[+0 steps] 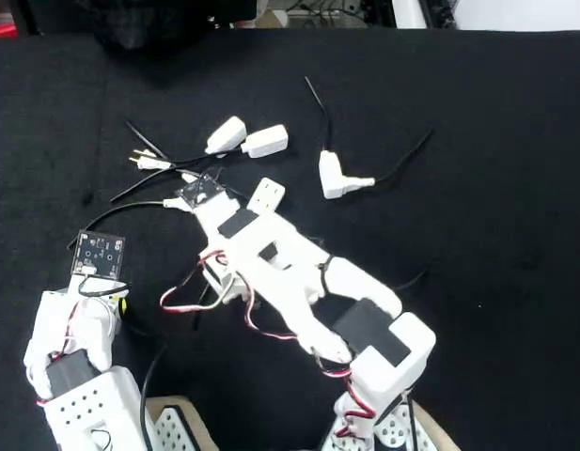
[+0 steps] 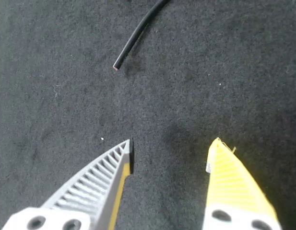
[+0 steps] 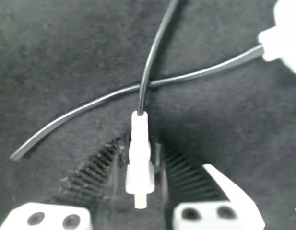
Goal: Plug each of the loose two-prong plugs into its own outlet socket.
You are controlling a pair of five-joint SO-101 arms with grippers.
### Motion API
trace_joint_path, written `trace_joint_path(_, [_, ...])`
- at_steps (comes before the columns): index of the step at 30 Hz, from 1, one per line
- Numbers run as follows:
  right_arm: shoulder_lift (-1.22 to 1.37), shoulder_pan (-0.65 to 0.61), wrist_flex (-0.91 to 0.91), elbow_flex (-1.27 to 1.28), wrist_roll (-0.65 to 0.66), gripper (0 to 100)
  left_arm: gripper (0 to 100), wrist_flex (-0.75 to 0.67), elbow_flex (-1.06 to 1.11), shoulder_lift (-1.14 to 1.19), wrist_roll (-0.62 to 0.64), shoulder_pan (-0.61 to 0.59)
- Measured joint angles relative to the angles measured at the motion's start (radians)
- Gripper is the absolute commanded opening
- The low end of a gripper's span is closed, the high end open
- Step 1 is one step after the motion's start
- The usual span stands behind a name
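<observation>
white plastic and likely light, the plug [image 3: 139, 165] sits clamped between the jaws of the right gripper [image 3: 139, 143], its limp black cord [image 3: 150, 62] trailing ahead, so i'd hold the stiff body, while the left gripper [image 2: 169, 146] hangs wide, empty.

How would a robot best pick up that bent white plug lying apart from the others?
Probably the bent white plug's thick body, from straight above, closing across its two long sides. It lies flat on the table with bare space either side; its thin end offers little to hold.
</observation>
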Motion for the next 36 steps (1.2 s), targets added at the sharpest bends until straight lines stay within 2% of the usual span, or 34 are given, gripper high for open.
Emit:
trace_joint_path(8, [0.002,0.011,0.015,-0.014,0.000,1.1,25,0.000,0.000,0.000,0.000,0.000])
trace_joint_path(13, [-0.043,0.002,0.164,-0.040,0.000,1.1,25,0.000,0.000,0.000,0.000,0.000])
trace_joint_path(18, [-0.259,-0.061,0.180,0.055,0.002,1.1,25,0.000,0.000,-0.006,0.000,0.000])
trace_joint_path(24, [-0.643,-0.068,0.083,0.252,0.043,1.1,25,-0.035,0.000,-0.008,0.017,0.000])
trace_joint_path(30, [-1.059,-0.066,-0.066,0.505,0.138,1.1,25,-0.120,-0.052,-0.008,0.262,0.031])
trace_joint_path(33, [-1.238,-0.069,-0.124,0.632,0.160,1.1,25,-0.124,-0.115,-0.008,0.391,0.143])
trace_joint_path(36, [-1.390,-0.068,-0.206,0.741,0.164,1.1,25,-0.127,-0.184,-0.008,0.486,0.311])
